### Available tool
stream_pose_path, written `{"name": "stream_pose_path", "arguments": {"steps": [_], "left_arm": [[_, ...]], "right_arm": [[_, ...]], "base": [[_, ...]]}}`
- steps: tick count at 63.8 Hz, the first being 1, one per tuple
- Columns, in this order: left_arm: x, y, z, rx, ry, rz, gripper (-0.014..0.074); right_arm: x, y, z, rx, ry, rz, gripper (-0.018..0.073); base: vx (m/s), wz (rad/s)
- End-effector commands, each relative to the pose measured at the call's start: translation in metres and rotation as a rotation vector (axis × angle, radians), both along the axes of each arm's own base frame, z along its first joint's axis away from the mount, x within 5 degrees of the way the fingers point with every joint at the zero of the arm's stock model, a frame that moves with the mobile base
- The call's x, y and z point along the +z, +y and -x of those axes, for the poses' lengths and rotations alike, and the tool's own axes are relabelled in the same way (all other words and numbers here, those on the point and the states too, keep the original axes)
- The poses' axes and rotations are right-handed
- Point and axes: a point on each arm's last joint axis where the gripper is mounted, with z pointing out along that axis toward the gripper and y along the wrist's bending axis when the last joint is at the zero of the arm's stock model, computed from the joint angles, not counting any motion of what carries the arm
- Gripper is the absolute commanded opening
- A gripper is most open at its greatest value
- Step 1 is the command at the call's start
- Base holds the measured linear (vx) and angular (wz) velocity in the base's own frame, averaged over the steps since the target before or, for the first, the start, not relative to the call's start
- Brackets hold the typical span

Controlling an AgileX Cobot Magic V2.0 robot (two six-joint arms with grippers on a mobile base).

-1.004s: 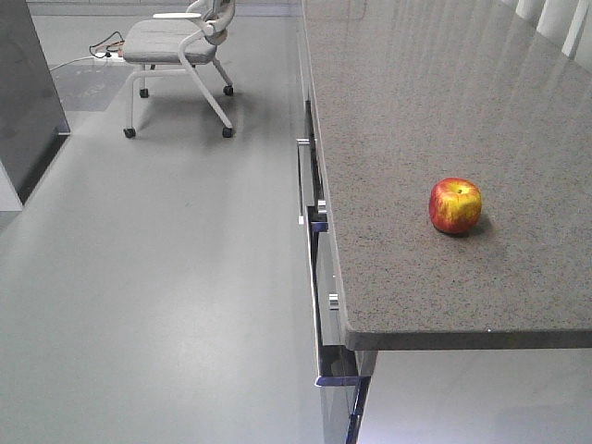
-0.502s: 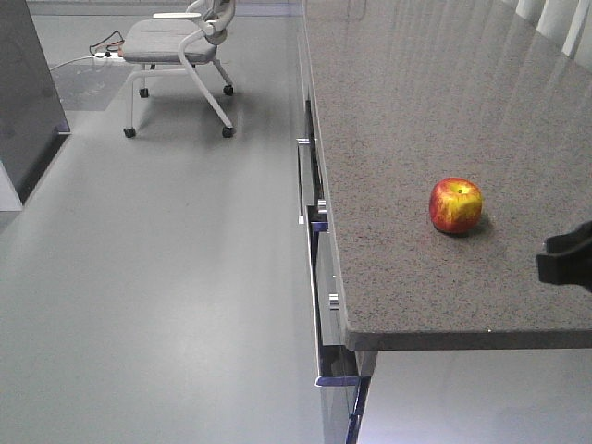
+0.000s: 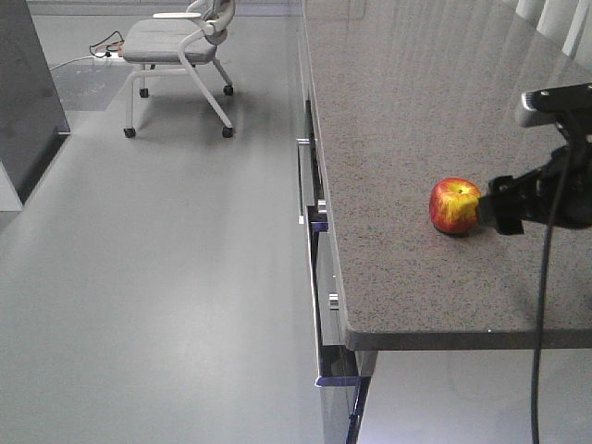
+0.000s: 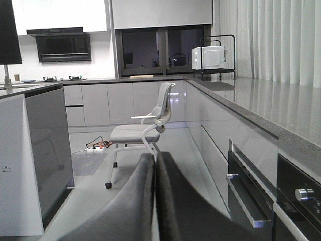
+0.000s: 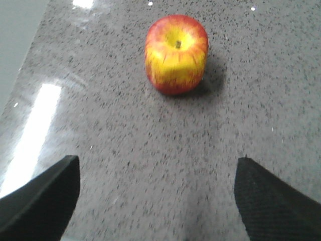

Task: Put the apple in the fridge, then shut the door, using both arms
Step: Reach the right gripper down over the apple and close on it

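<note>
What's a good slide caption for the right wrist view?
Open right gripper facing a red-yellow apple standing on the speckled grey counter.

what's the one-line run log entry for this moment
stage: pre-grasp | apple: on counter, not held | right tool: open, short of apple | left tool: shut, empty

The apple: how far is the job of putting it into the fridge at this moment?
Nothing is finished: the glossy red-and-yellow apple sits on the speckled grey stone counter. In hand: the black right gripper, open, faces it without touching. Remaining: grasping, carrying to the fridge, closing the door.
</note>
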Motion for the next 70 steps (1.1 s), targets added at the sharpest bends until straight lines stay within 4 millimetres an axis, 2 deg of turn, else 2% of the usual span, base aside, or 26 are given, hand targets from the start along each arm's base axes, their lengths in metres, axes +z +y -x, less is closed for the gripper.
{"name": "stream_pose_path", "arguments": {"steps": [1,23,36,56,64,70], "left_arm": [[0.000,0.000,0.001,-0.005,-0.064,0.011,-0.0006],[0.000,0.000,0.001,-0.005,-0.064,0.011,-0.0006],[0.000,0.000,0.001,-0.005,-0.064,0.011,-0.0006],[0.000,0.000,0.001,-0.005,-0.064,0.011,-0.0006],[0.000,0.000,0.001,-0.005,-0.064,0.011,-0.0006],[0.000,0.000,0.001,-0.005,-0.064,0.011,-0.0006]], "right_arm": [[0.018,-0.002,-0.021,-0.007,-0.100,0.009,0.0608],[-0.006,-0.001,-0.090,0.004,-0.066,0.051,0.0594],[-0.027,-0.002,-0.116,0.010,-0.039,0.076,0.0594],[-0.064,0.000,-0.141,0.007,-0.030,0.067,0.0594],[-0.070,0.000,-0.145,0.006,-0.040,0.064,0.0585],[-0.069,0.000,-0.145,0.006,-0.042,0.064,0.0537]], "base": [[0.00,0.00],[0.00,0.00],[0.00,0.00],[0.00,0.00],[0.00,0.00],[0.00,0.00]]}}
